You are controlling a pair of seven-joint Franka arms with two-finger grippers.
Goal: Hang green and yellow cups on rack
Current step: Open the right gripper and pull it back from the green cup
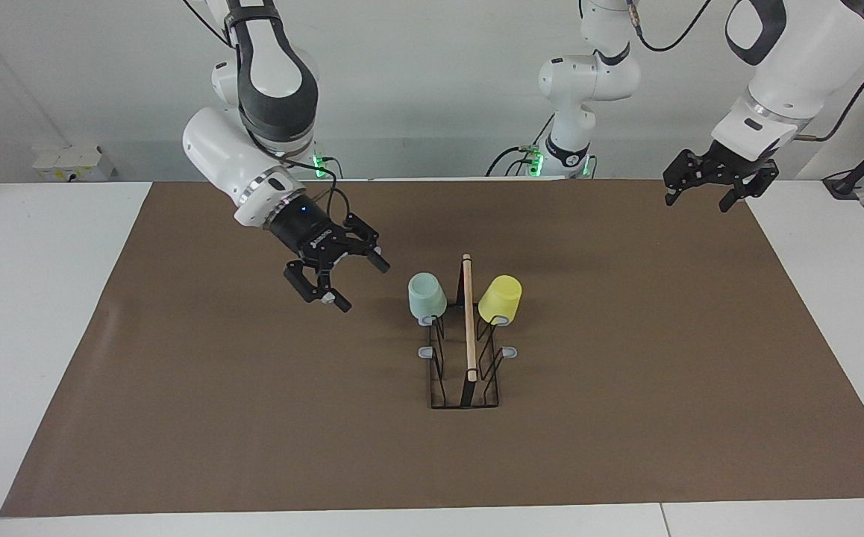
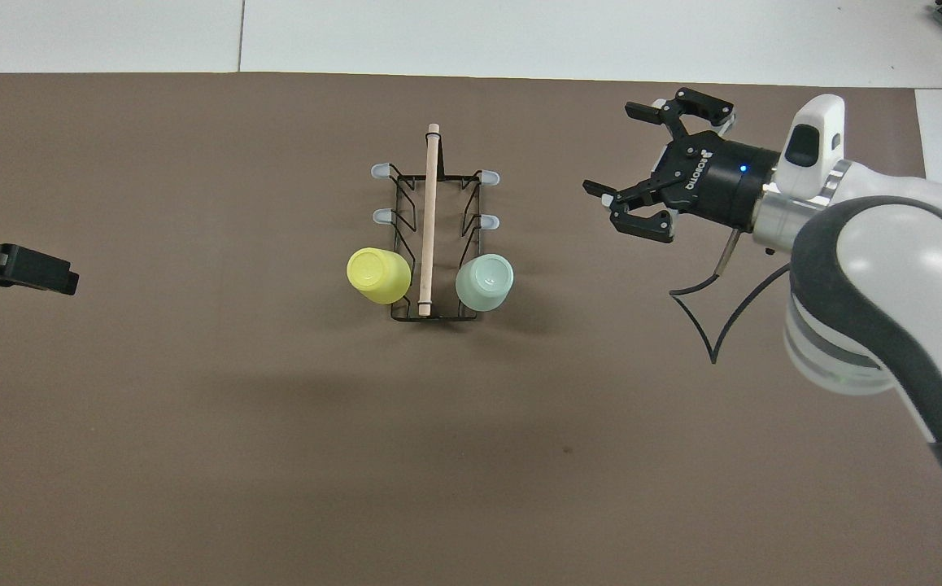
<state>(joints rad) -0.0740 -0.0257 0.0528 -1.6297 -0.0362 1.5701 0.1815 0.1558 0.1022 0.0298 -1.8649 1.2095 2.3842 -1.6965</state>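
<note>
The black wire rack (image 1: pixel 465 365) (image 2: pixel 433 244) with its wooden rod stands mid-table. The mint green cup (image 1: pixel 427 296) (image 2: pixel 485 282) hangs upside down on the peg nearest the robots, on the side toward the right arm's end. The yellow cup (image 1: pixel 500 298) (image 2: pixel 378 275) hangs on the matching peg toward the left arm's end. My right gripper (image 1: pixel 342 277) (image 2: pixel 632 158) is open and empty, in the air beside the rack on the green cup's side, apart from it. My left gripper (image 1: pixel 702 192) (image 2: pixel 48 275) is open and empty, raised over the table's edge at its own end.
A brown mat (image 1: pixel 253 418) covers the table's middle, with white table around it. Two grey-tipped pegs on each side of the rack (image 2: pixel 380 172) carry nothing. A cable loop (image 2: pixel 711 325) hangs under the right arm.
</note>
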